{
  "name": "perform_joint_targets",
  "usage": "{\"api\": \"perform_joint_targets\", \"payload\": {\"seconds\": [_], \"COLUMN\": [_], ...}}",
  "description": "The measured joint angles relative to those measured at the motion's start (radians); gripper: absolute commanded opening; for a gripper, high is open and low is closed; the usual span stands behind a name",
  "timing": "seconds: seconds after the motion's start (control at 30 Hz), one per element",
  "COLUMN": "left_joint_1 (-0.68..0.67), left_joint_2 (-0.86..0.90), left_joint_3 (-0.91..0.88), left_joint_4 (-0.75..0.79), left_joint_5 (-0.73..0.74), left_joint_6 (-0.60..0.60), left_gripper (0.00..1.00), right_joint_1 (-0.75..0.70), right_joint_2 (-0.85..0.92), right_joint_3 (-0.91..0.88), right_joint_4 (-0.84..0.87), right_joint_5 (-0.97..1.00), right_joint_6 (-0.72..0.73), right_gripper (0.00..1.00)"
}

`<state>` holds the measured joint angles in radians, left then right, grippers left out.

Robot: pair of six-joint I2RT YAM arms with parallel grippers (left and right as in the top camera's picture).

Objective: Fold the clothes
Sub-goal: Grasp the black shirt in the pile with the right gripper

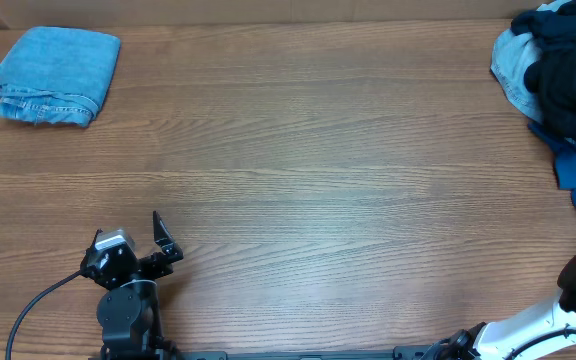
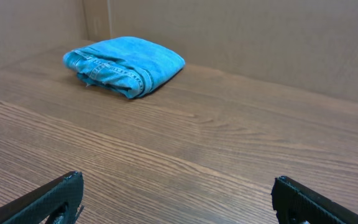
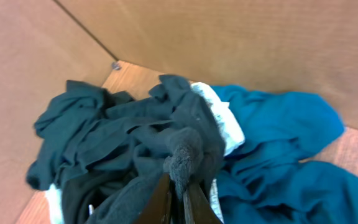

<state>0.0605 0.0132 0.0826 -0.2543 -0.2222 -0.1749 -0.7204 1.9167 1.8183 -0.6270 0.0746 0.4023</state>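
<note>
Right pincer pinching crumpled black shirt; left pincer wide open, empty.

A broad stretch of bare table is left open between the folded denim at the far left corner and the clothes heaped into the far right corner, where passage is closed off by the wall
</note>
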Motion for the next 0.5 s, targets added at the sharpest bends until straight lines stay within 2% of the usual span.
{"api": "perform_joint_targets", "payload": {"seconds": [0.23,0.37,0.5], "left_joint_1": [0.000,0.000,0.000], "left_joint_2": [0.000,0.000,0.000], "left_joint_3": [0.000,0.000,0.000], "left_joint_4": [0.000,0.000,0.000], "left_joint_5": [0.000,0.000,0.000], "left_joint_6": [0.000,0.000,0.000], "left_gripper": [1.00,1.00,1.00], "right_joint_1": [0.009,0.039,0.069], "right_joint_2": [0.000,0.000,0.000], "right_joint_3": [0.015,0.119,0.280], "right_joint_4": [0.089,0.086,0.087], "right_joint_5": [-0.345,-0.557,-0.686], "right_joint_6": [0.023,0.035,0.043], "right_gripper": [0.04,0.04,0.04]}}
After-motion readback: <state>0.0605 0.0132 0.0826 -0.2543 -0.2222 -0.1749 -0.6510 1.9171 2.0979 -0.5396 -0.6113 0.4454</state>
